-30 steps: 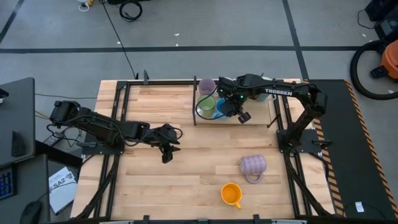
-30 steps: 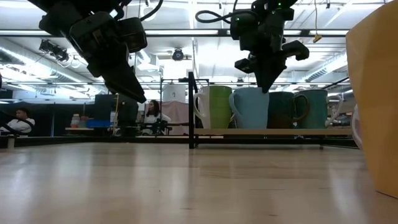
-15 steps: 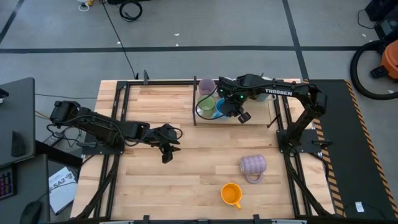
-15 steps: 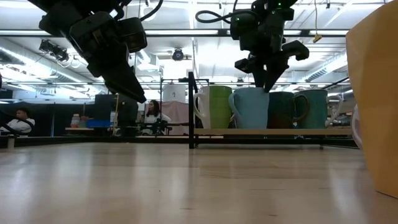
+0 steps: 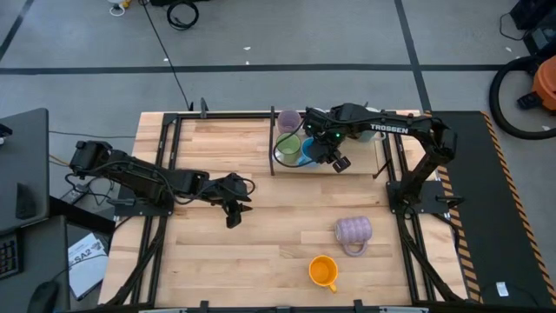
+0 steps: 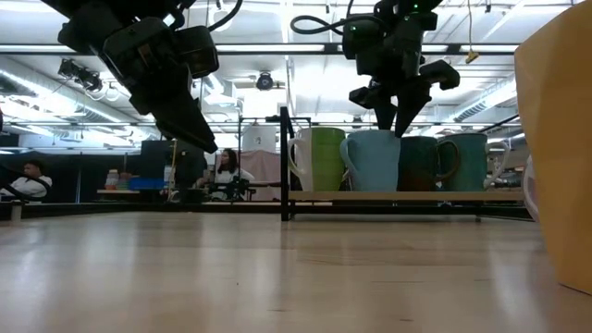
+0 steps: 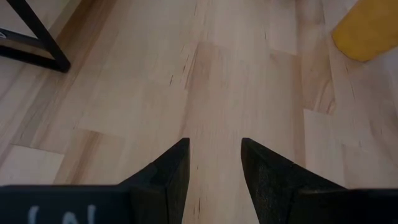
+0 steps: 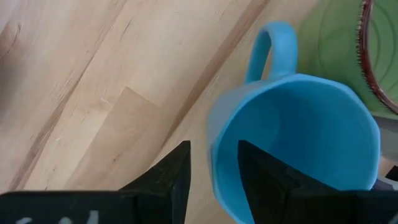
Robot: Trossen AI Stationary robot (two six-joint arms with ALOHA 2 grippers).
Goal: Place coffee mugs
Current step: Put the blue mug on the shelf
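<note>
Right fingers: parted, straddling the blue mug's rim, not clamping it.
Blue mug: upright on the rack at the desk's far edge, green mug touching beside it.
Left fingers: apart, empty, above bare desk.
Open room: desk middle.
Loose mugs: ribbed lavender mug and orange mug near the front edge.

A mug stands upright right under my right gripper, its rim between my fingers, a second mug touching it beyond. Two more mugs lie well apart from me toward the table's near edge.
</note>
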